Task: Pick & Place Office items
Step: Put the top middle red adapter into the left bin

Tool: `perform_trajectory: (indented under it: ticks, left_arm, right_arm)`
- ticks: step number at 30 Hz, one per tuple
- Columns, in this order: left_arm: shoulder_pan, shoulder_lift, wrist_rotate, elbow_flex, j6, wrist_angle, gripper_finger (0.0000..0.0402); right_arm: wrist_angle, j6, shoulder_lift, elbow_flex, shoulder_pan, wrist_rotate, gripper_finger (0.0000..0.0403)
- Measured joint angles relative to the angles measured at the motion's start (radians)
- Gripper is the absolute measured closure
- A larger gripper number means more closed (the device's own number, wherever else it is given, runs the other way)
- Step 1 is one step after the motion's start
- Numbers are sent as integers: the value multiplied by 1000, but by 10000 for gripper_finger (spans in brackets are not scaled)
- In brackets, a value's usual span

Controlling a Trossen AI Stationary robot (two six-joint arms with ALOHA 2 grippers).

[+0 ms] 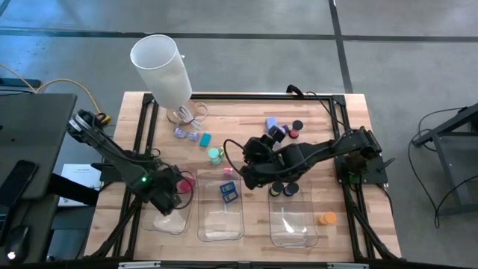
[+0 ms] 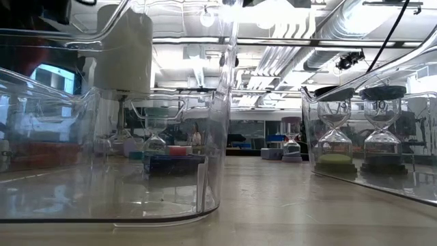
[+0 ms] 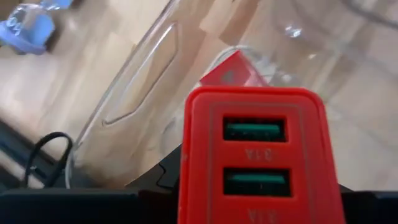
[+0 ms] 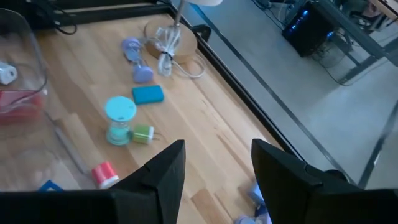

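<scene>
My left gripper (image 1: pixel 173 188) is over the far end of the left clear tray (image 1: pixel 169 219), shut on a red block with two dark slots (image 3: pixel 255 155). A second red piece (image 3: pixel 231 73) lies in that tray behind it. My right gripper (image 4: pixel 217 168) is open with nothing between its fingers, hovering near the table's middle (image 1: pixel 252 157) above the middle and right trays. Ahead of it on the wood stand a teal hourglass-shaped piece (image 4: pixel 119 118), a small green piece (image 4: pixel 143 133), a teal block (image 4: pixel 148 94), a purple piece (image 4: pixel 133 59) and a red cap (image 4: pixel 104 173). My left gripper holds the red block (image 1: pixel 184 180) between its two fingers. The fingers are hidden below the block in the left wrist view, so the exact place of contact does not show. The block's slotted face (image 3: pixel 254 130) points toward the camera, and the block is lifted over the tray.
The middle tray (image 1: pixel 222 220) holds two flat blue pieces (image 1: pixel 229 190); the right tray (image 1: pixel 293 228) holds two dark-capped hourglass pieces (image 2: pixel 334 130). An orange piece (image 1: pixel 326 218) lies right of it. Several pieces (image 1: pixel 282 128) and a tall white cylinder (image 1: pixel 160 67) stand at the far side.
</scene>
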Motion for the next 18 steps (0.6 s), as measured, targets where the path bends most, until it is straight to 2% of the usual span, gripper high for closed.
perform_trajectory:
  ticks: [6, 12, 18]
  left_arm:
    - [38, 31, 7, -45, 1, -3, 269]
    - [87, 31, 107, -104, -30, 21, 269]
    - [87, 31, 128, -116, -28, 86, 268]
  right_arm:
    - [18, 2, 3, 0, 20, 1, 229]
    - [29, -1, 39, 1, 24, -27, 229]
    - [36, -32, 80, -2, 26, -27, 229]
